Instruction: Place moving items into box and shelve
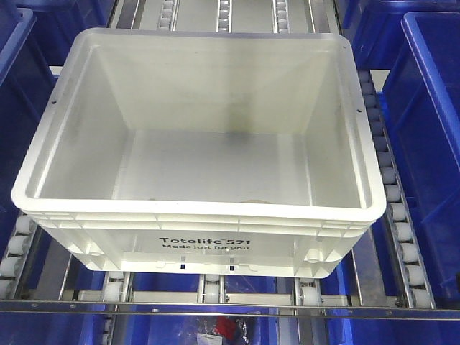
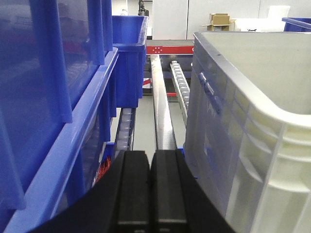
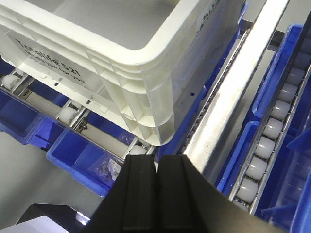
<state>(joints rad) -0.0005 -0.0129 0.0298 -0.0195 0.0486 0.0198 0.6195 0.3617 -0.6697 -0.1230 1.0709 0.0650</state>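
My left tool has its black fingers pressed together on nothing, and the white Totelife tote stands just to its right, its ribbed side wall close by, while blue bins line its left. My right tool is likewise closed and empty, with the tote's near corner just ahead and above it. The tote rests on the roller shelf, between blue bins. Of the moving items, only two faint rounded tops peek above the front rim inside; I cannot tell them apart.
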